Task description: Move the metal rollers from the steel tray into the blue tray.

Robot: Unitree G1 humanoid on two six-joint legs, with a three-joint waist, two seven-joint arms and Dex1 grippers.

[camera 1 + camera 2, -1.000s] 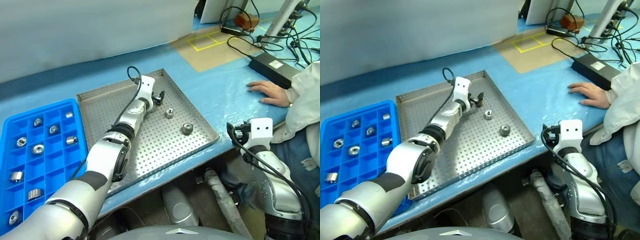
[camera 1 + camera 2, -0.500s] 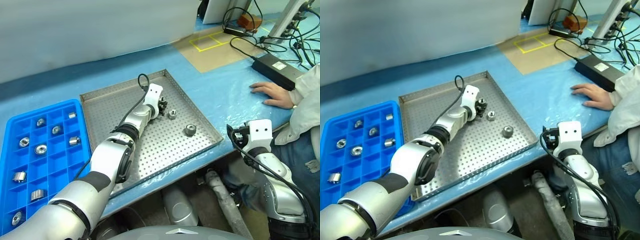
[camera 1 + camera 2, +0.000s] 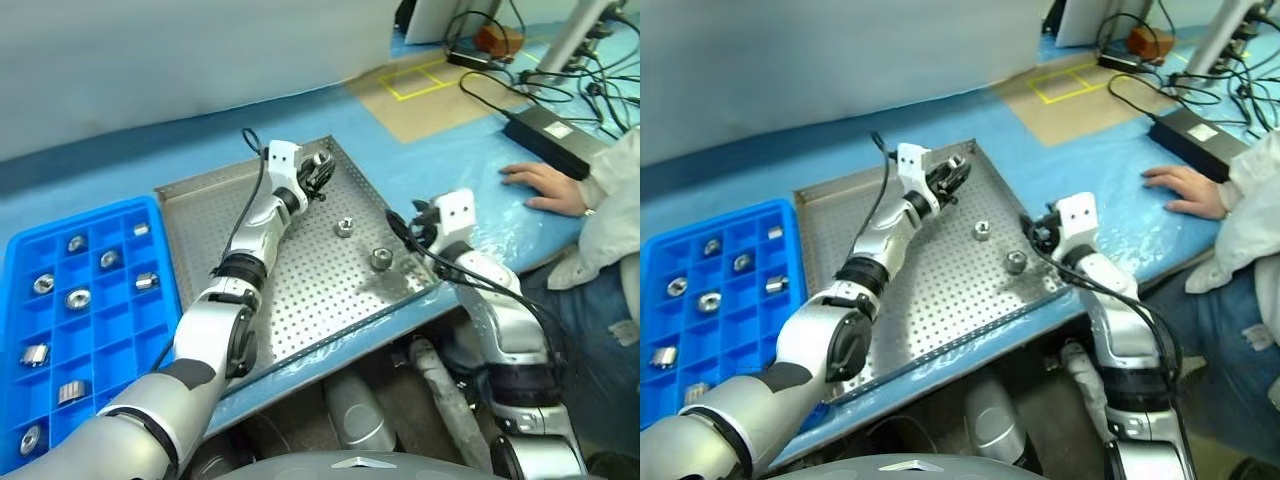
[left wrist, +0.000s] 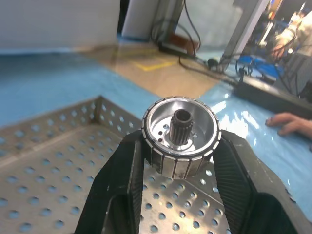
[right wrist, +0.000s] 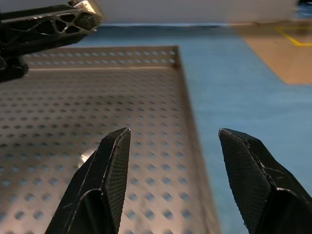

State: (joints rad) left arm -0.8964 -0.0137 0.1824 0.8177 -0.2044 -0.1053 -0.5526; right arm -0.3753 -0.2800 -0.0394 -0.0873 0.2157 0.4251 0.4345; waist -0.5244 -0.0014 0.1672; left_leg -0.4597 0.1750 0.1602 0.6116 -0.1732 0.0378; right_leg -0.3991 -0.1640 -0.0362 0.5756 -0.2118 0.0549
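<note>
The blue tray [image 3: 70, 320] lay at the worktop's left end, with rollers sorted one to a compartment. The steel tray [image 3: 230, 200] sat beside it. Over its far right corner the left gripper [image 4: 178, 161] was clenched on a metal roller [image 4: 180, 134], lifted off the perforated floor, presumably for carrying to the blue tray. Two loose rollers [image 3: 345, 227] lay near the right rim. The right gripper [image 5: 170, 165], jaws released and empty, was swinging quickly leftward at that rim, pointing nearly level.
</note>
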